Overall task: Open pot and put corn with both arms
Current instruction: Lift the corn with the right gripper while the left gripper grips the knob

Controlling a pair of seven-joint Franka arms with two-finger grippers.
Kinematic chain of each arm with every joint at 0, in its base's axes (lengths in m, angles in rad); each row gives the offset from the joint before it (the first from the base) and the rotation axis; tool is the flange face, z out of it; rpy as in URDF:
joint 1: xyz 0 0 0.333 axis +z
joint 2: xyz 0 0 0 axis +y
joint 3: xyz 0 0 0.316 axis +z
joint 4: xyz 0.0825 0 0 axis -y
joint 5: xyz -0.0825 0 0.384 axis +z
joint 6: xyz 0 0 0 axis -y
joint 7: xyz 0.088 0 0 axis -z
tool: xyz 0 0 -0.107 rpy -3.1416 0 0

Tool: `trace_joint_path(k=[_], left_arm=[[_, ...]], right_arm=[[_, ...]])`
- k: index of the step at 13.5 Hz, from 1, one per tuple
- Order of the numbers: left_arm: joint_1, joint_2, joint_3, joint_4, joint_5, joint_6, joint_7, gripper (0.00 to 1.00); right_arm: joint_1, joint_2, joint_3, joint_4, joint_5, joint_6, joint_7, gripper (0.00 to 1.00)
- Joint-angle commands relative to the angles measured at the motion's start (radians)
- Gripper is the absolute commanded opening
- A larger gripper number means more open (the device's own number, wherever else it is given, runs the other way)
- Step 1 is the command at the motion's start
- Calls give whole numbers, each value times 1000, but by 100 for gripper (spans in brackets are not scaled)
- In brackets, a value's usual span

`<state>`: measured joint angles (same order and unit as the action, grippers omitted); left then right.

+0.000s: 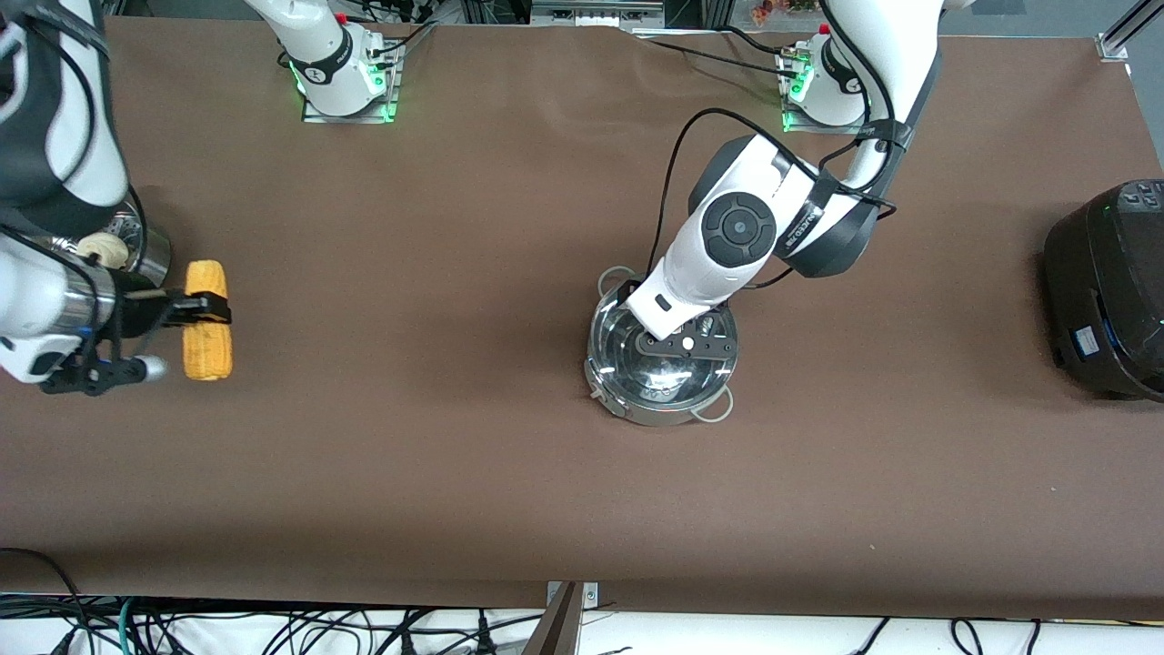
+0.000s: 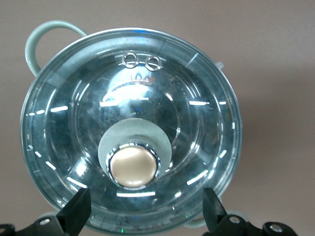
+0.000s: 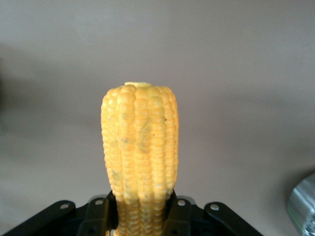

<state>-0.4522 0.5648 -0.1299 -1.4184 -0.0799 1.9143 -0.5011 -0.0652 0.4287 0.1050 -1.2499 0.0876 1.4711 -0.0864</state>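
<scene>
The steel pot [image 1: 651, 411] stands mid-table with its glass lid [image 2: 147, 88] on, tan knob [image 2: 133, 166] upright. My left gripper [image 1: 684, 348] hangs open just above the lid; in the left wrist view the left gripper [image 2: 145, 214] has one fingertip [image 2: 76, 212] on each side, over the lid's rim, and the knob lies just off the line between them. The yellow corn [image 1: 207, 350] is held up over the right arm's end of the table. My right gripper [image 1: 205, 307] is shut across the corn's [image 3: 140, 142] middle, and the right gripper [image 3: 140, 214] presses both sides of the cob.
A steel steamer [image 1: 145, 246] with a white bun [image 1: 102, 247] stands beside the corn, farther from the front camera; the steamer's edge [image 3: 304, 206] shows in the right wrist view. A black cooker [image 1: 1109, 291] sits at the left arm's end. Brown table [image 1: 409, 437] between corn and pot.
</scene>
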Motion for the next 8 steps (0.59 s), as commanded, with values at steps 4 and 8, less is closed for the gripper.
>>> trace_joint_path(k=[4,8], left_arm=[[-17,37,29,41,37,20,-5,93],[-19,50,36,41,38,41,-5,86]], right_arm=[[112,22,5,122,-54,-78,72,0],[222,27,5,122,-52,-6,240,0]])
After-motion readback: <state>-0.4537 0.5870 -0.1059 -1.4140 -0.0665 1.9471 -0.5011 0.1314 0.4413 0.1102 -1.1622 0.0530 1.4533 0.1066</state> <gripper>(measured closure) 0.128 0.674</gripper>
